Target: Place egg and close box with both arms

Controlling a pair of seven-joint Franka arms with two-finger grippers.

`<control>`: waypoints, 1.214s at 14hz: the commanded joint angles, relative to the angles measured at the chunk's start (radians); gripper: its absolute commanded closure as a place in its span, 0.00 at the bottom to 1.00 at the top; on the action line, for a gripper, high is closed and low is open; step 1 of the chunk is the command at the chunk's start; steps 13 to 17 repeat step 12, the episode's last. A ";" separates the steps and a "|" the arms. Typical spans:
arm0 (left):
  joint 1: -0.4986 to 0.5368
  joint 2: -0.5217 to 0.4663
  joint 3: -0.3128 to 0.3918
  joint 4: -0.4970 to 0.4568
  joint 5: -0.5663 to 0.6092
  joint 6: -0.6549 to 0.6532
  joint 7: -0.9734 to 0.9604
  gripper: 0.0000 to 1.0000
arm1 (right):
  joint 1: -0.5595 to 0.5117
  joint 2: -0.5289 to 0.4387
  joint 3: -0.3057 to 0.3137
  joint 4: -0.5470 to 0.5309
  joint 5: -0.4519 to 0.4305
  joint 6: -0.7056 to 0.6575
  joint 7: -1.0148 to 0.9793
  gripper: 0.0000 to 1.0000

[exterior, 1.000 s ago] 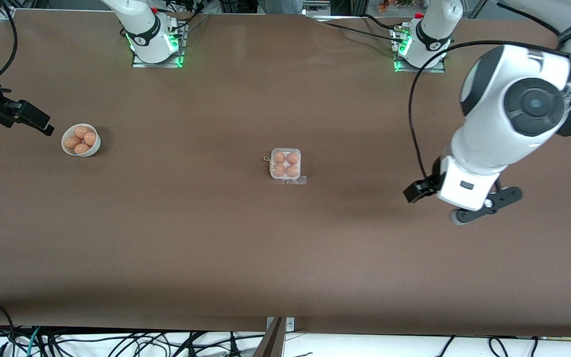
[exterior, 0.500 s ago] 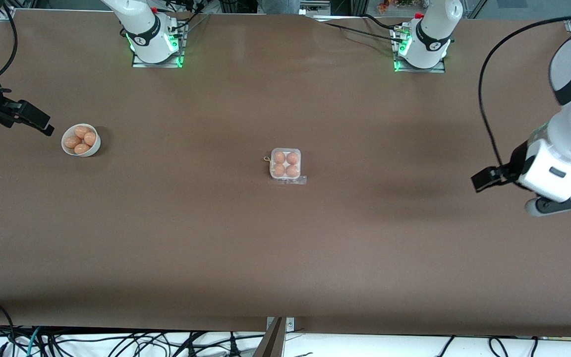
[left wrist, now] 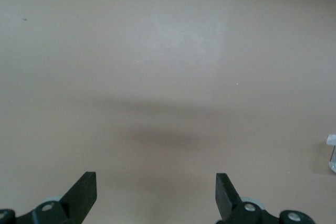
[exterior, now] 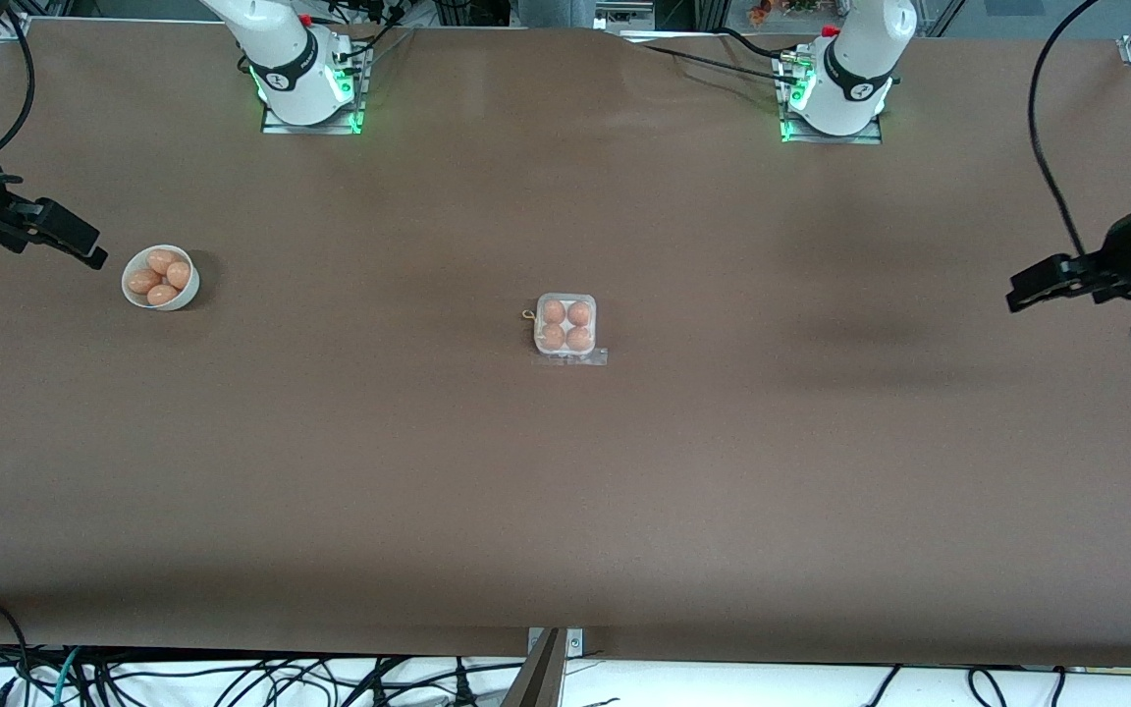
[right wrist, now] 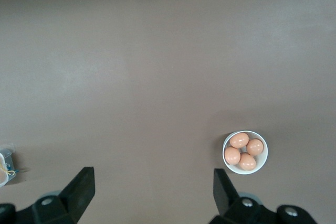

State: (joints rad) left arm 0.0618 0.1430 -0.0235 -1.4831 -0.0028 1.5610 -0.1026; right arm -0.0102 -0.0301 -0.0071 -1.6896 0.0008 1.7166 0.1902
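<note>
Four eggs in box [exterior: 565, 326], worktop [exterior: 565, 491] centre, lid shut. Bowl [exterior: 161, 278] near right arm's end. Left gripper [exterior: 1042, 287], right gripper [exterior: 60, 236]: fingers apart, empty, over worktop ends.

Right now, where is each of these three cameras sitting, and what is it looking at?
Front view: high across the table, facing both bases; box, bowl, left gripper, right gripper.
Left wrist view: looks down at bare table between open fingers.
Right wrist view: looks down; open fingers.
Front and right wrist views share the bowl.
</note>
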 commanded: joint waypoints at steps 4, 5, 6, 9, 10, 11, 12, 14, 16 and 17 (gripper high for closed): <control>-0.003 -0.083 -0.004 -0.109 -0.016 0.086 0.017 0.00 | -0.014 -0.007 0.010 -0.001 0.016 -0.003 -0.014 0.00; -0.005 -0.094 -0.006 -0.129 -0.016 0.100 0.018 0.00 | -0.014 -0.007 0.010 -0.001 0.016 -0.003 -0.014 0.00; -0.005 -0.102 -0.006 -0.135 -0.017 0.100 0.020 0.00 | -0.014 -0.007 0.010 -0.001 0.016 -0.005 -0.014 0.00; -0.007 -0.112 -0.010 -0.132 -0.017 0.093 0.021 0.00 | -0.014 -0.007 0.010 -0.001 0.016 -0.005 -0.014 0.00; -0.008 -0.112 -0.012 -0.132 -0.017 0.088 0.024 0.00 | -0.014 -0.007 0.010 -0.002 0.016 -0.005 -0.014 0.00; -0.007 -0.112 -0.012 -0.128 -0.016 0.087 0.023 0.00 | -0.014 -0.007 0.010 -0.002 0.016 -0.005 -0.014 0.00; -0.007 -0.114 -0.013 -0.125 -0.016 0.087 0.023 0.00 | -0.014 -0.007 0.009 -0.002 0.016 -0.005 -0.014 0.00; -0.007 -0.114 -0.013 -0.125 -0.016 0.087 0.023 0.00 | -0.014 -0.007 0.009 -0.002 0.016 -0.005 -0.014 0.00; -0.007 -0.114 -0.013 -0.125 -0.016 0.087 0.023 0.00 | -0.014 -0.007 0.009 -0.002 0.016 -0.005 -0.014 0.00; -0.007 -0.114 -0.013 -0.125 -0.016 0.087 0.023 0.00 | -0.014 -0.007 0.009 -0.002 0.016 -0.005 -0.014 0.00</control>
